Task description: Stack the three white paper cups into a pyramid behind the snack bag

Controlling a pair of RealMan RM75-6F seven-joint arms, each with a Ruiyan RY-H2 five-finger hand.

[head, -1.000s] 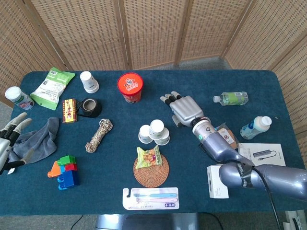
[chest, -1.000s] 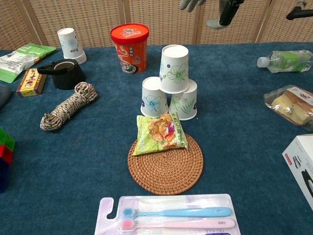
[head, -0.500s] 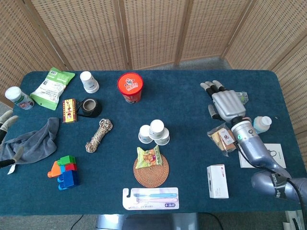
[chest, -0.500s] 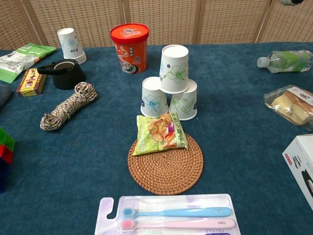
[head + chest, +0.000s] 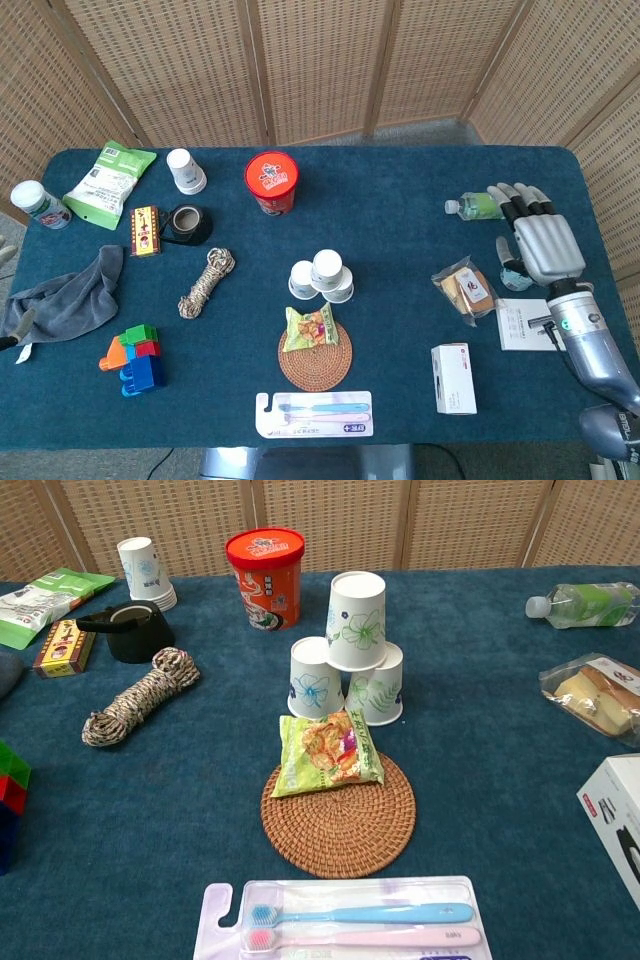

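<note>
Three white paper cups with leaf prints form a pyramid (image 5: 322, 276) mid-table. The top cup (image 5: 357, 620) rests upside down on the left cup (image 5: 312, 677) and the right cup (image 5: 380, 687). Just in front of them the snack bag (image 5: 309, 328) (image 5: 327, 750) lies on the back edge of a woven coaster (image 5: 340, 825). My right hand (image 5: 540, 240) hovers far to the right near the table edge, fingers spread and holding nothing. Of my left hand, only a sliver of fingertip (image 5: 14, 336) shows at the left edge. Neither hand appears in the chest view.
A red tub (image 5: 264, 575) and a spare cup stack (image 5: 142, 572) stand behind the pyramid. Rope (image 5: 137, 697), black tape (image 5: 128, 630), grey cloth (image 5: 65, 293) and blocks (image 5: 135, 360) lie left. Toothbrush pack (image 5: 345, 920), white box (image 5: 453, 378), bread bag (image 5: 466, 288) and green bottle (image 5: 478, 205) lie front and right.
My right hand has swung from beside the cups out to the far right edge. My left hand has drawn back off the left edge. The pyramid stands unchanged.
</note>
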